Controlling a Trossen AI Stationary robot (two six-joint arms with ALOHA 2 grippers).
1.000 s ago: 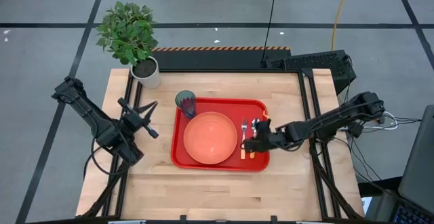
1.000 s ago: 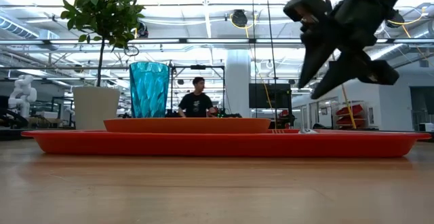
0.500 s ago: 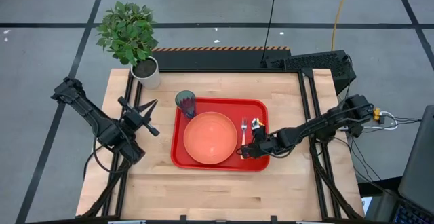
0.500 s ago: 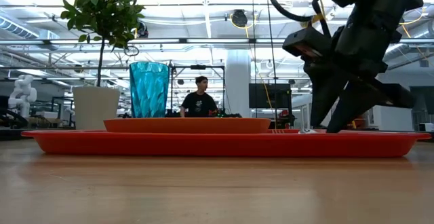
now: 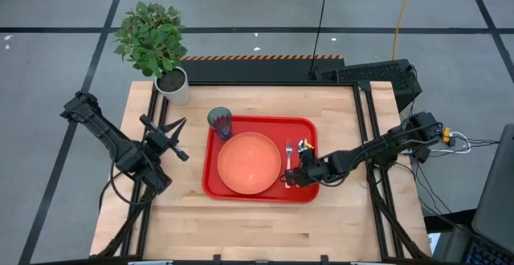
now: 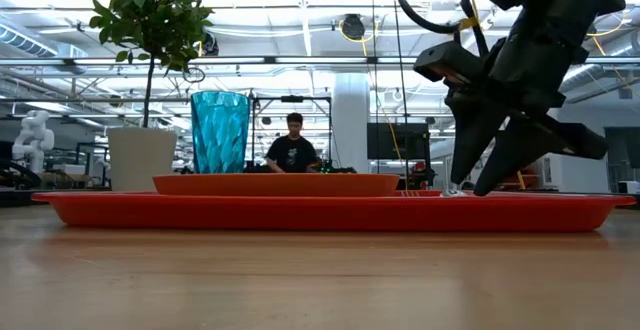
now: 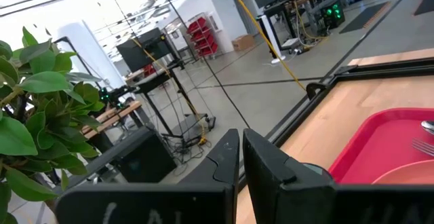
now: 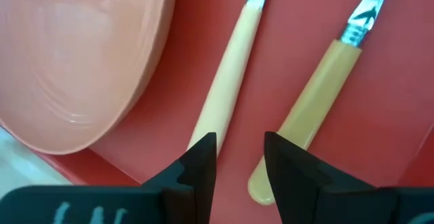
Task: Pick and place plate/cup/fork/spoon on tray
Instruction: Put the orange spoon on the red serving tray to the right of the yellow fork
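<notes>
The red tray (image 5: 210,186) lies in the middle of the table. On it are the salmon plate (image 5: 249,163), the teal cup (image 5: 221,122) upright at its far left corner, and the fork (image 5: 288,151) and spoon (image 5: 302,147) side by side to the right of the plate. My right gripper (image 8: 241,149) is open and low over the tray (image 6: 330,210). It stands at the near ends of the fork handle (image 8: 230,75) and spoon handle (image 8: 305,115). My left gripper (image 5: 178,128) is shut and waits left of the tray. My right gripper has one fingertip (image 8: 203,146) over the end of the fork handle and the other over the end of the spoon handle, pointing down and slanting in from the table's right. I cannot tell whether the fingers touch the handles or the tray.
A white pot with a green plant (image 5: 173,84) stands at the table's far left corner and also shows in the low view (image 6: 140,155). Bare wood (image 5: 257,225) lies between the tray and the near edge. A person (image 6: 292,150) stands in the room behind.
My right gripper has gone down from above the tray to just over its floor, at the near ends of the fork and spoon handles. It has hardly moved sideways.
</notes>
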